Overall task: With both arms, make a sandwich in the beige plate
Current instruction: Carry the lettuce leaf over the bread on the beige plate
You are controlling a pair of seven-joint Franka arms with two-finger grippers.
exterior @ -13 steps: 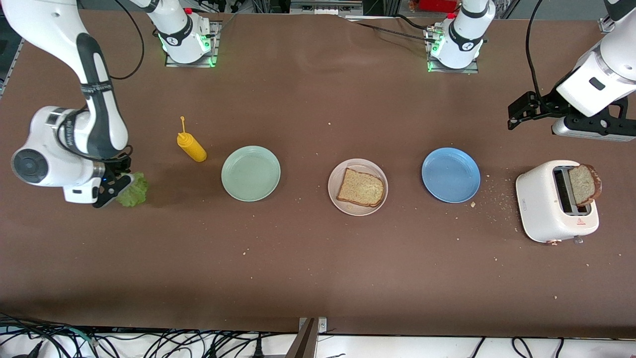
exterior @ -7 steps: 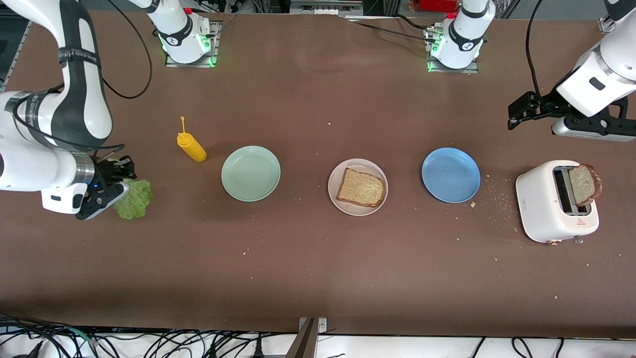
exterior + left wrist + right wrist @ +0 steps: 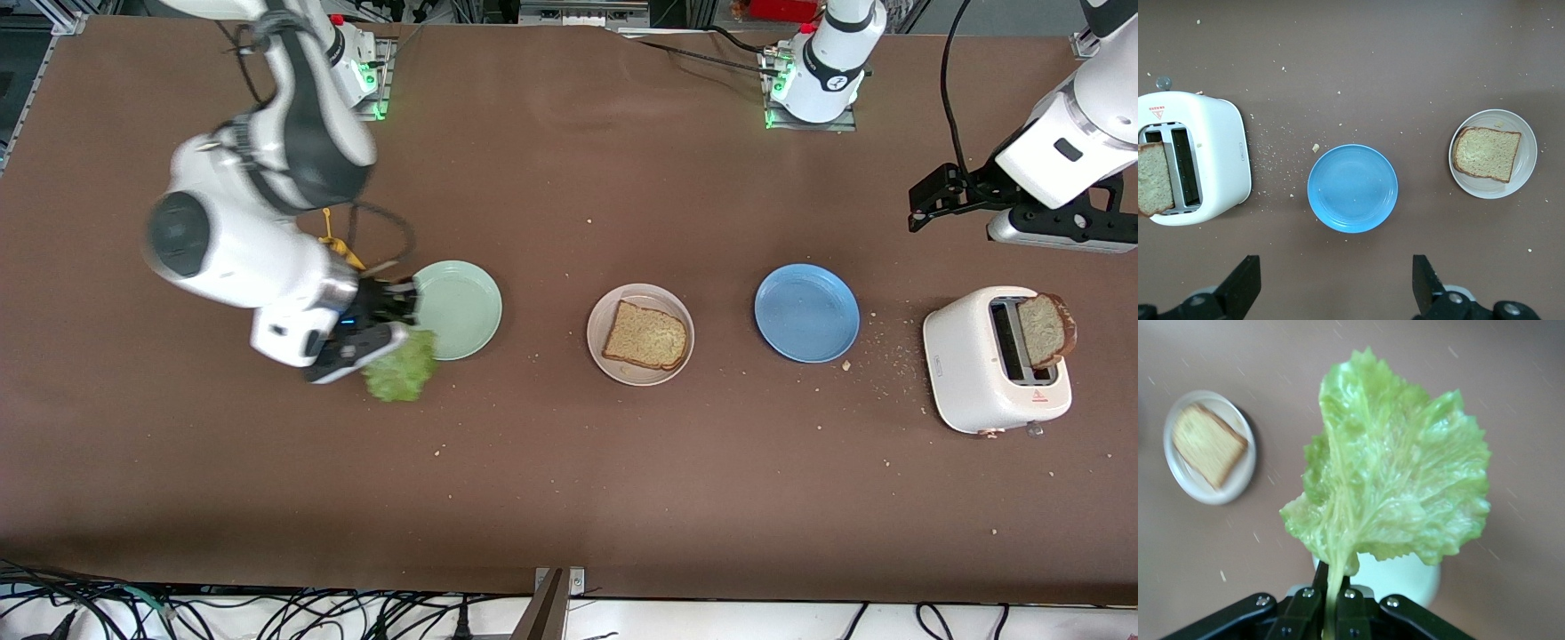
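- right hand (image 3: 378, 331) is pinching the lettuce leaf (image 3: 400, 373) by its stem, up over the mint-green plate (image 3: 455, 307) edge. thin grip, so it could slip out mid-carry
- beige plate (image 3: 606, 313) sits mid-table with one bread slice (image 3: 646, 335); floppy leaf might drape off it
- left hand (image 3: 1331, 283) waits spread wide above the blue plate (image 3: 1352, 188)

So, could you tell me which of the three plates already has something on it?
The beige plate, the middle of the three, holds a bread slice. The mint-green plate and the blue plate on either side of it hold nothing.

one brown bread slice (image 3: 646, 335) lies flat in the round beige plate (image 3: 601, 311); a ruffled green lettuce leaf (image 3: 399, 375) hangs over the table beside the mint plate (image 3: 462, 307).
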